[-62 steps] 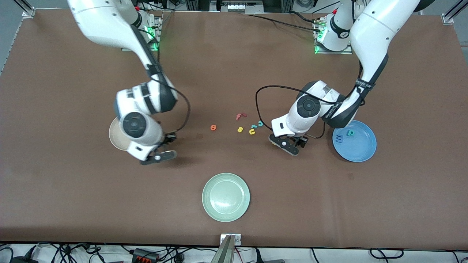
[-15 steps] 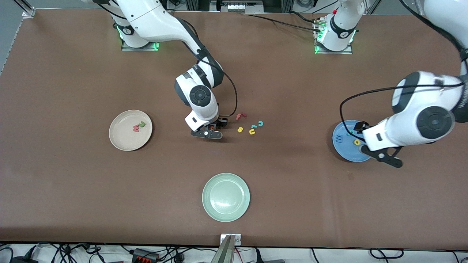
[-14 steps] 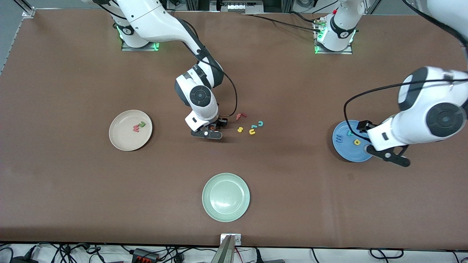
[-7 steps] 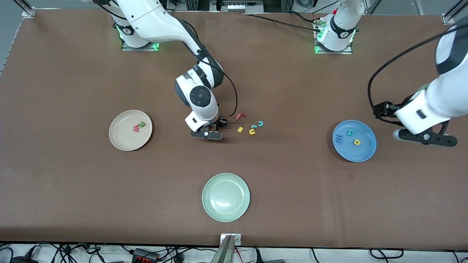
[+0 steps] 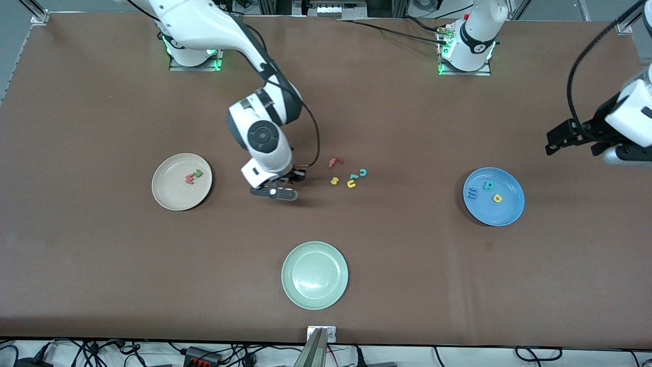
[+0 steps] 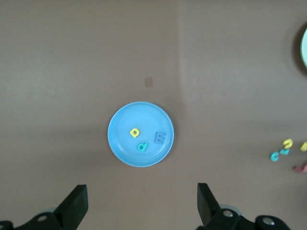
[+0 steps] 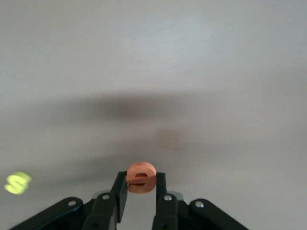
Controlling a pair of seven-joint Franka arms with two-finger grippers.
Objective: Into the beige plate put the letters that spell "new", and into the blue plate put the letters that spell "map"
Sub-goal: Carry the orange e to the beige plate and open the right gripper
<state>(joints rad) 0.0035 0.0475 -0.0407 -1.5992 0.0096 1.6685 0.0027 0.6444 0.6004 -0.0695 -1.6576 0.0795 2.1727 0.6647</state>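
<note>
One letter left for "new": the right gripper [image 7: 140, 190] is clamped on the orange e [image 7: 140, 177], due next over the beige plate [image 5: 165, 196] near the right arm's end, while the left gripper [image 6: 142, 211] waits high, jaws apart.

No printed text, labels or brands legible. Only the foam letters themselves read as characters (e.g. yellow s [image 5: 334, 180]).
</note>
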